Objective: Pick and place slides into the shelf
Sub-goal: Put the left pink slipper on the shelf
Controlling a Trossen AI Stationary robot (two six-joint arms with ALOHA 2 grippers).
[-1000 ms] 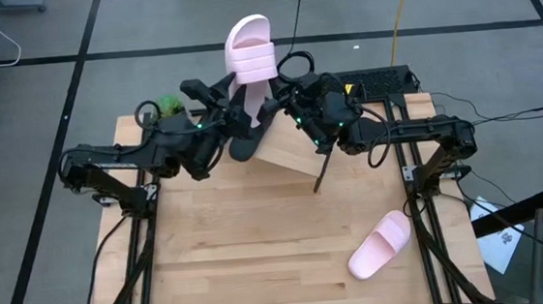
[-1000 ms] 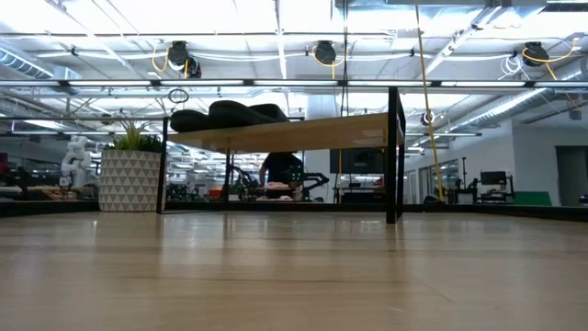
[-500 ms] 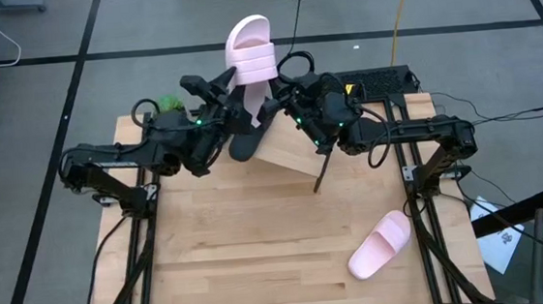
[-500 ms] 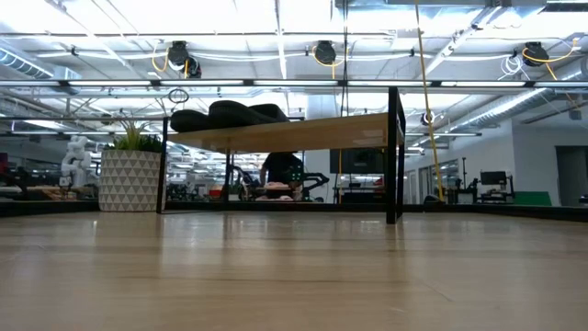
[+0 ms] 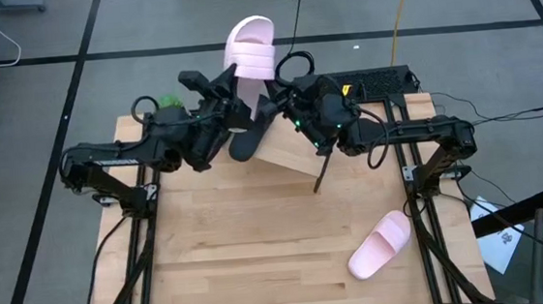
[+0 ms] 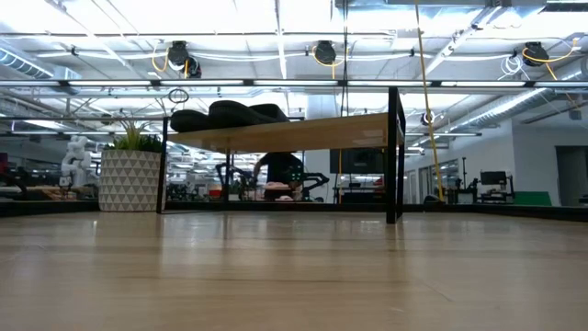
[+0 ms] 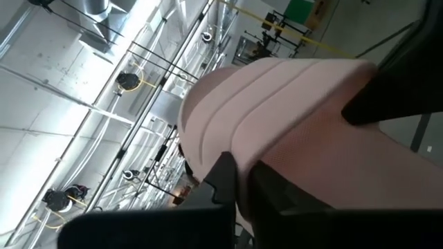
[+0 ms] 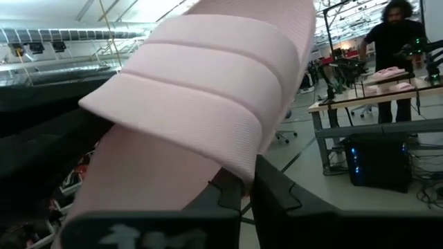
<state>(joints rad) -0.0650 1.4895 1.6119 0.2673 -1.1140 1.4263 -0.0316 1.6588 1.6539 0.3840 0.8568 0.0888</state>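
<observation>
Held slide: pale pink slide point(image 5: 248, 49) raised above the far edge of the table point(image 5: 261, 260), toe end up, gripped from both sides.
Left gripper: left gripper point(image 5: 231, 87) clenched on the pink slide's lower part, at the left of it in the high view — own wrist view filled by the ribbed pink strap point(image 7: 277, 104) right at the dark fingers point(image 7: 223, 181).
Right gripper: right gripper point(image 5: 269, 89) clamped on the same pink slide from the right — wrist view shows the strap point(image 8: 208, 97) just above the closed fingers point(image 8: 228, 190).
Shelf: slanted light-wood shelf point(image 5: 286, 156) at the far middle of the table, below both grippers; seen from the low view as a board point(image 6: 294, 133) on black legs.
Black slides: black pair point(image 6: 230, 116) lying on the shelf's left part in the low view; one dark slide end point(image 5: 244, 146) visible from above just under the grippers.
Second pink slide: pink slide point(image 5: 380, 244) lying flat on the table near its right front corner, well apart from the shelf.
Background: potted plant point(image 6: 130, 170) beside the shelf's left leg; person point(image 8: 398, 41) standing at a bench in the room beyond.
</observation>
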